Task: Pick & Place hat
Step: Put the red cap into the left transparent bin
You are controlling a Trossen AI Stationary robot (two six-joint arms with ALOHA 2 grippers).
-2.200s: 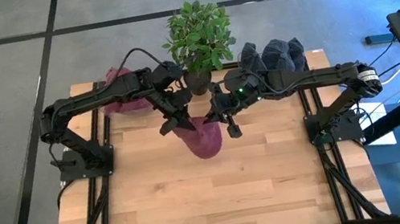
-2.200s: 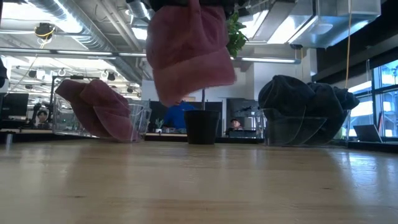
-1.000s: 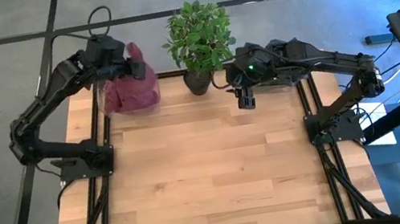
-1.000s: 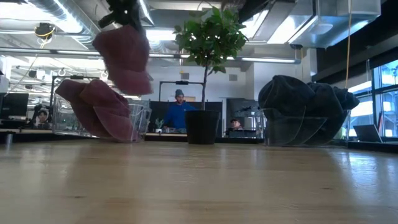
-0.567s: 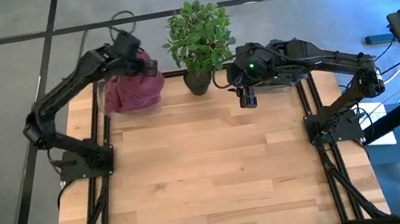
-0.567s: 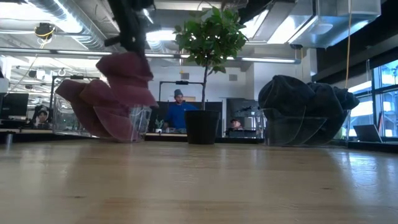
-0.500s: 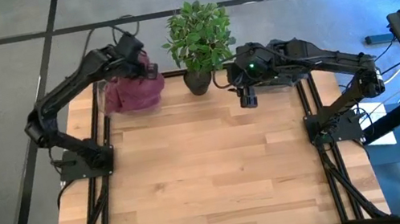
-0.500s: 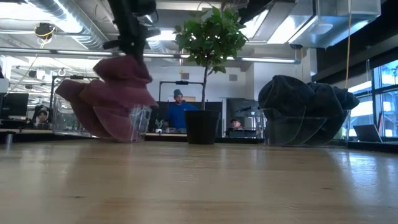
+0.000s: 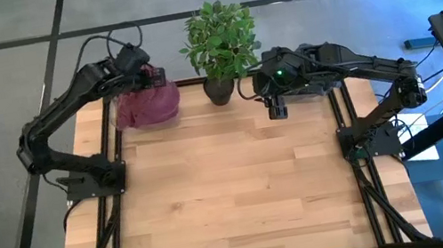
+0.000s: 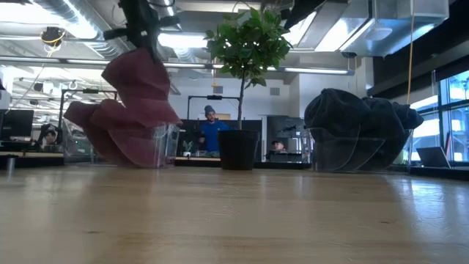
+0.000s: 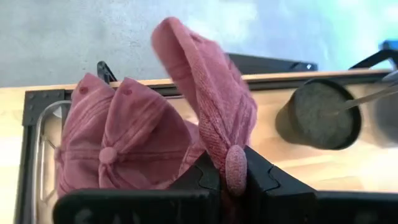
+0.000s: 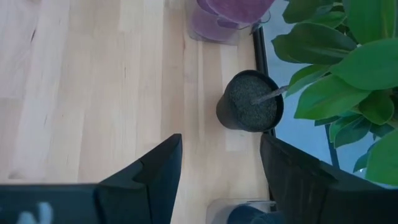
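A maroon hat (image 10: 139, 77) hangs over a clear bin (image 10: 167, 143) at the table's far left corner. The bin holds more maroon hats (image 11: 118, 143). My left gripper (image 11: 229, 171) is above that bin (image 9: 143, 69), shut on the hanging hat (image 11: 205, 93). My right gripper (image 9: 278, 113) stands open above the table's far edge, beside the black plant pot (image 12: 250, 101), with nothing between its fingers (image 12: 158, 168). My left gripper pinches the hat at its crown, at the top button (image 11: 235, 169), between its two fingers. It comes at the hat from above. The hat hangs below the fingers, and its lower part (image 10: 146, 110) meets the pile of hats in the bin.
A potted plant (image 9: 221, 38) stands at the middle of the far edge. A second clear bin with dark hats (image 10: 363, 117) stands at the far right corner (image 9: 306, 60). The wooden tabletop (image 9: 233, 194) lies bare toward the near edge. A person (image 10: 211, 132) shows behind the table.
My left gripper, still shut on the hat, has swung toward the left and back over the far left bin. The hat has come across from hanging free until its lower part meets the pile there.
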